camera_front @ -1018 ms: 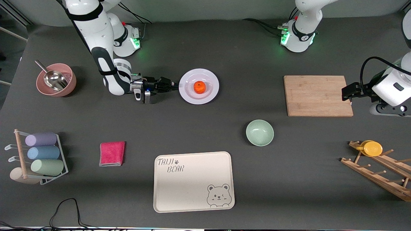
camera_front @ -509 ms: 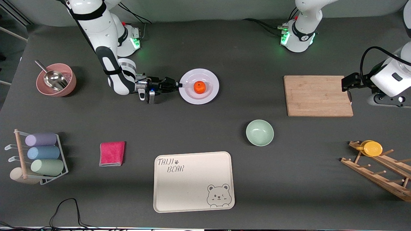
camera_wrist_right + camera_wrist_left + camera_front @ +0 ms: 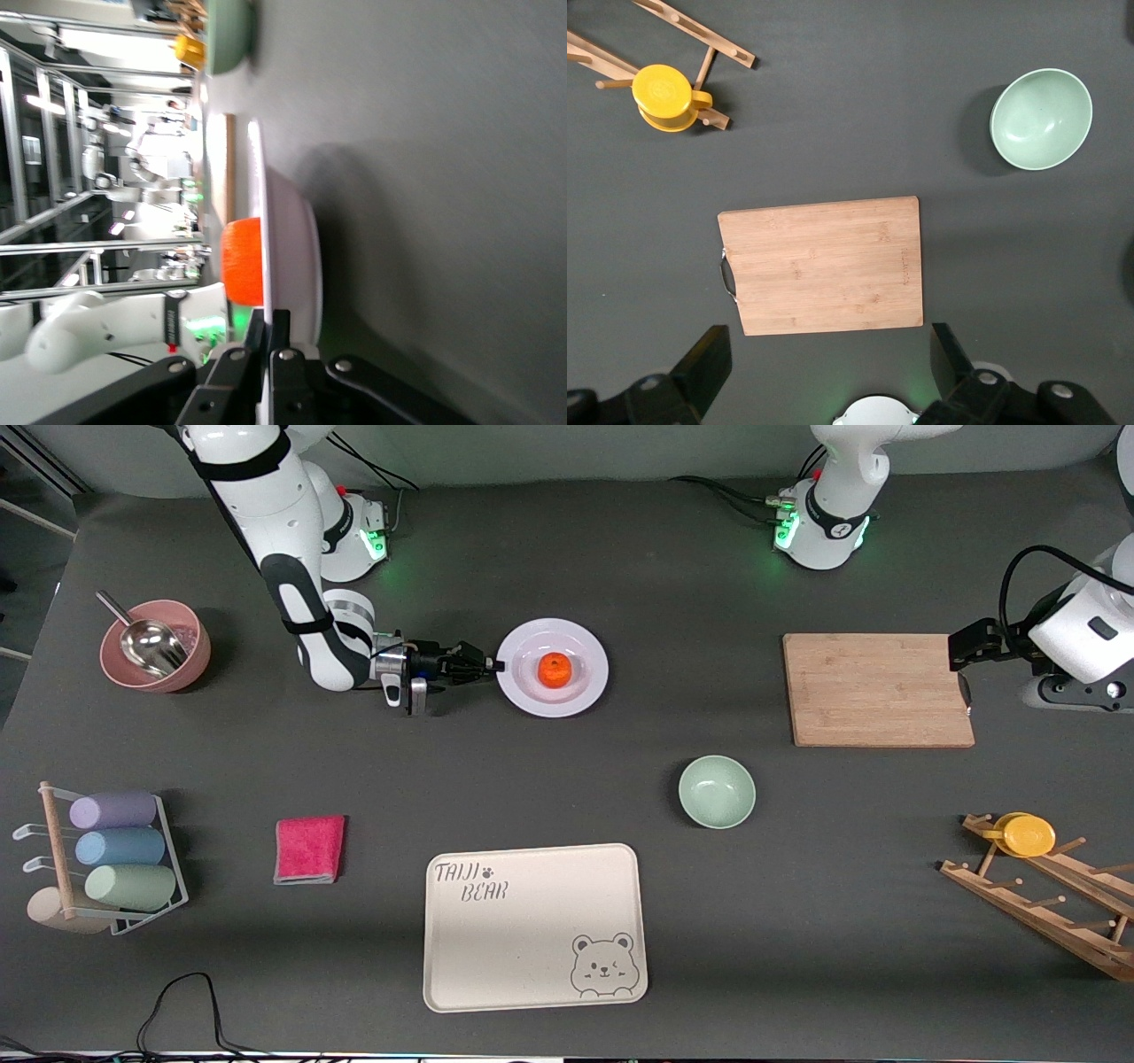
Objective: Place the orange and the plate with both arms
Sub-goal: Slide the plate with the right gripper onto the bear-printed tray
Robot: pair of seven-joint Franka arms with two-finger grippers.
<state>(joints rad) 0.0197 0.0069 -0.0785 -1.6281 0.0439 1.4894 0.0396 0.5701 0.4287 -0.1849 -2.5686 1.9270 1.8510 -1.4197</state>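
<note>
The right gripper point(image 3: 493, 664) is clamped on the plate point(image 3: 585, 686) rim, orange point(image 3: 554, 670) loose inside. The left gripper point(image 3: 961, 657), fingers spread, waits over the cutting board point(image 3: 877, 689). Any tilt may roll the orange off.

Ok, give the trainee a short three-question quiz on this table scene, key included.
1. True or false: the orange lies in the green bowl.
2. The right end effector is shut on what? A) the pink cloth B) the plate's rim C) the tray
3. Fill in: the left end effector hangs open over the edge of the wooden ____.

Key: 1 false, it sits on the plate; 2 B; 3 board.
</note>
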